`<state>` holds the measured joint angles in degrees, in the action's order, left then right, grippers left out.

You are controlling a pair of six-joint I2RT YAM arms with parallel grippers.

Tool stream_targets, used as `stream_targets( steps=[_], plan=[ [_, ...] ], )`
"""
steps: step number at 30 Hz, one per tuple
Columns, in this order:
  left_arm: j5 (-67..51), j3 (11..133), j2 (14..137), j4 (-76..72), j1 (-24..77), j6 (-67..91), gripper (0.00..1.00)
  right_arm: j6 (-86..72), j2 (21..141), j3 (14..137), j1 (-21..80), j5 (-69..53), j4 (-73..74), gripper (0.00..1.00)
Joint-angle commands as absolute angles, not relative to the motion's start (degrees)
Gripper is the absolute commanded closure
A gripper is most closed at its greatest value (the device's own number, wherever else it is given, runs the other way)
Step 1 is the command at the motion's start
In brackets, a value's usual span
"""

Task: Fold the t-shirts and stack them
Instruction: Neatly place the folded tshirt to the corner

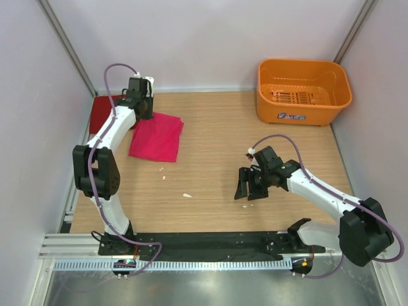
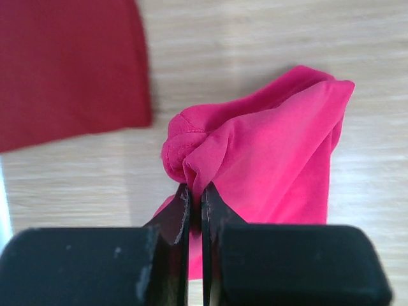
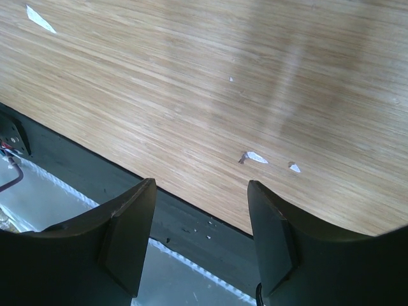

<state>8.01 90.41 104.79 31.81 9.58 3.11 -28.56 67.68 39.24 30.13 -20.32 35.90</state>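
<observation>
While tight on magenta t-shirt (image 2: 274, 159), left gripper (image 2: 196, 192).

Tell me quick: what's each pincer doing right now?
Left pincer: closed, pinching a bunched fold of the magenta-pink t-shirt.
Right pincer: open, empty, above the wooden table.

You can see an orange basket (image 1: 299, 115) in the far right corner of the counter (image 1: 217, 143). Small white bits (image 1: 187, 195) lie on the wood. A black strip (image 1: 210, 243) runs along the near edge.
</observation>
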Motion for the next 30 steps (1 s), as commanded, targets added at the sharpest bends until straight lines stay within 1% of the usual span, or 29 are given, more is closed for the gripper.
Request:
stream_targets(
  steps=[1,5,10,17,23,30],
  plan=[
    [14.6,97.6,105.7,32.6,8.7,-3.6,1.00,-27.1,69.1,39.8,29.9,-21.8,36.0,0.35],
    [17.6,104.4,109.1,34.1,8.0,-6.3,1.00,-25.3,71.2,41.9,29.9,-21.9,36.3,0.35],
    [17.4,109.3,111.9,32.0,5.8,-8.1,1.00,-24.5,73.9,41.9,29.5,-22.8,35.2,0.36],
    [17.2,120.1,118.7,32.0,4.9,-10.3,1.00,-24.1,76.0,41.6,28.0,-24.3,34.3,0.36],
    [17.4,130.2,122.9,36.3,4.4,-12.9,1.00,-23.7,76.7,41.4,25.8,-25.5,34.0,0.36],
    [18.4,128.9,119.9,37.9,3.9,-14.3,1.00,-23.5,77.7,41.7,23.2,-26.5,34.0,0.36]
  ],
)
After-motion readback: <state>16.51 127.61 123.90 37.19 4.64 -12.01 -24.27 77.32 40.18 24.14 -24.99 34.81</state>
